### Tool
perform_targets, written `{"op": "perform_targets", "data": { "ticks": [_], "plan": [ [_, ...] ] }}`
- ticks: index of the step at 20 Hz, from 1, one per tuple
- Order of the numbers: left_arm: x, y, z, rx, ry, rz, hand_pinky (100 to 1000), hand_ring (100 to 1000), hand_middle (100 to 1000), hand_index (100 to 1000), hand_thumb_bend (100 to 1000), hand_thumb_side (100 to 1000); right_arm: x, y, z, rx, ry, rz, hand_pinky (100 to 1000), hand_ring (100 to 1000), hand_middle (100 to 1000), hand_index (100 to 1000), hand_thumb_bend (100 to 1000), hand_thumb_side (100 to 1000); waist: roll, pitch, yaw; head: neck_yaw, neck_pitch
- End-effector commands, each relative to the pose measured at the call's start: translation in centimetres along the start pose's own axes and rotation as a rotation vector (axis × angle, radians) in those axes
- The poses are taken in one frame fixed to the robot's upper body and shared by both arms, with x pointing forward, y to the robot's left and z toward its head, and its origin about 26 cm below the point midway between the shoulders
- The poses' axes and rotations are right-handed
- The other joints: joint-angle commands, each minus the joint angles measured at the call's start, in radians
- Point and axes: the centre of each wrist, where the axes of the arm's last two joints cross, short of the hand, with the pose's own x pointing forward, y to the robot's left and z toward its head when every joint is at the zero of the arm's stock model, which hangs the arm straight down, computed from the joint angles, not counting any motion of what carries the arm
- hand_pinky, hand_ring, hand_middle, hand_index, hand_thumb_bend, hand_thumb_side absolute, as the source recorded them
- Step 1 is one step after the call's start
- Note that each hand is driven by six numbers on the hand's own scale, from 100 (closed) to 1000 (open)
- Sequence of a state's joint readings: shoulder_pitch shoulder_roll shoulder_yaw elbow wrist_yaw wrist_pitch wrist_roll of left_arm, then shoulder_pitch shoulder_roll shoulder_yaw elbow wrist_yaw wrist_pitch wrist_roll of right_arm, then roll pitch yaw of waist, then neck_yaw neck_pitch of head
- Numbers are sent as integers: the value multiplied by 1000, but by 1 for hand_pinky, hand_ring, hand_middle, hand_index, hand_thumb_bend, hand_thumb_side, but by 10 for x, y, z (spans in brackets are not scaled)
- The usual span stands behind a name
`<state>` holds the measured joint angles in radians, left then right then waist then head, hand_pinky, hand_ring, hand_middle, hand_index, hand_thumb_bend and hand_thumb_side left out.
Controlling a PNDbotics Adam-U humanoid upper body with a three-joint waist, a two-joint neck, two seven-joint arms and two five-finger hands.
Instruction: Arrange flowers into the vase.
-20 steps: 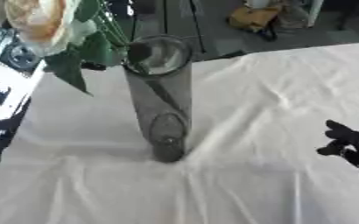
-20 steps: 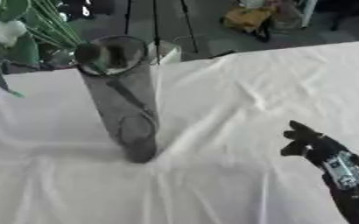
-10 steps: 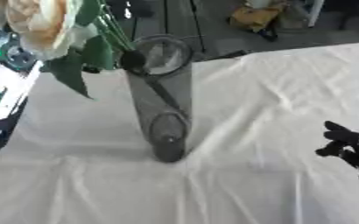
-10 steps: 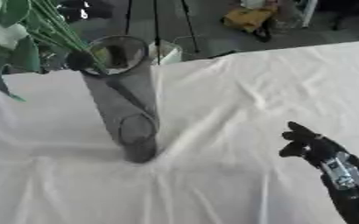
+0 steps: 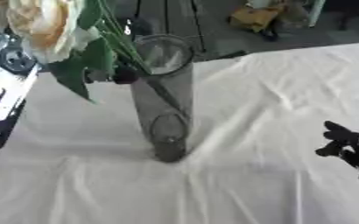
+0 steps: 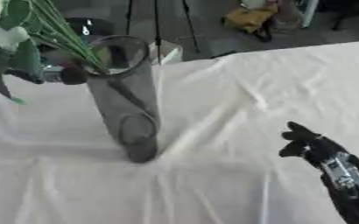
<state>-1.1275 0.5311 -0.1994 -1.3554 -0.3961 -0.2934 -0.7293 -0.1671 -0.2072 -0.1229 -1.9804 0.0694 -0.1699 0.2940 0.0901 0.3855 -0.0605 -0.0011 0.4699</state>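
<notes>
Standing upright on the white tablecloth [image 5: 274, 109], the glass vase [image 5: 165, 100] takes cream rose [image 5: 41, 26] stems; left hand [image 6: 60, 74] pinches them, right hand [image 6: 305, 144] open and empty

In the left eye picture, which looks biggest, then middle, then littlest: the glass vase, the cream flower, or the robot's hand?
1. Glass vase, clearly the biggest.
2. Cream flower; it is nearer the camera and cut off at the edge, so unsure.
3. Right hand, only partly showing.
</notes>
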Motion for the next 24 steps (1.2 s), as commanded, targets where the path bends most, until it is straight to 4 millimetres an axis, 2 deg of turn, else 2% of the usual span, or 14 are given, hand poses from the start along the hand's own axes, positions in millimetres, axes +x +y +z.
{"op": "perform_targets", "data": {
  "ticks": [1, 6, 13, 19, 22, 23, 24],
  "plan": [
    [-1, 19, 16, -10, 28, -31, 1000, 1000, 1000, 1000, 704, 1000, 6, -3, -2, -1, -15, 17, 727, 1000, 543, 786, 100, 1000, -9, -40, 3, -1, 1],
    [-2, 21, 26, -33, 53, -55, 1000, 1000, 1000, 1000, 687, 1000, 6, -3, -1, -4, -13, 18, 727, 1000, 543, 786, 100, 1000, -10, -39, 7, -3, 2],
    [2, 22, 38, 19, 60, -63, 1000, 1000, 1000, 1000, 661, 1000, 5, -3, -1, -6, -12, 21, 728, 1000, 543, 787, 100, 1000, -14, -35, 12, -6, 4],
    [2, 17, 56, 2, 86, -90, 1000, 1000, 1000, 1000, 659, 1000, 5, -4, -1, -12, -13, 26, 728, 1000, 543, 787, 100, 1000, -18, -27, 17, -11, 7],
    [3, 12, 68, -3, 96, -96, 1000, 998, 1000, 1000, 629, 1000, 6, -4, -2, -14, -18, 27, 728, 1000, 543, 787, 100, 1000, -21, -25, 23, -16, 10],
    [3, 11, 72, 4, 99, -95, 1000, 985, 1000, 1000, 563, 1000, 6, -4, -2, -15, -19, 27, 728, 1000, 544, 787, 100, 1000, -22, -24, 25, -18, 10],
    [5, 10, 77, 17, 103, -93, 1000, 985, 1000, 1000, 563, 1000, 6, -4, -2, -18, -20, 27, 728, 1000, 544, 787, 100, 1000, -23, -24, 26, -19, 11]
  ]
}}
